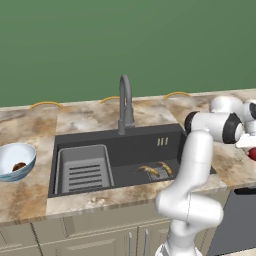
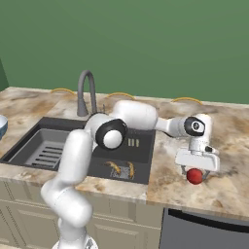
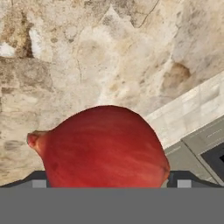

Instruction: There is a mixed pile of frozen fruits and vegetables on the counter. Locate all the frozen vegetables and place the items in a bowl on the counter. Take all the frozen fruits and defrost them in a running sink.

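Glossy white rounded arm (image 2: pixel 78 160) segments, dark joint bands, boxy white tool (image 2: pixel 197 168) housing.

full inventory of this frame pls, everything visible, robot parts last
bananas: 2, yellow-brown, on the sink floor near the drain
brown lump: 1, dark brown, inside the bowl
red vegetable: 1, bright red, held above the counter right of the sink, between the hand's fingers
bowl: 1, pale blue, whitish inside, counter left of the sink
sink: 1, dark grey, grey slotted rack at its left
faucet: 1, grey, arched, behind the sink
counter: 1, beige-brown marbled
arm: 1, white
hand: 1, closed on the red vegetable
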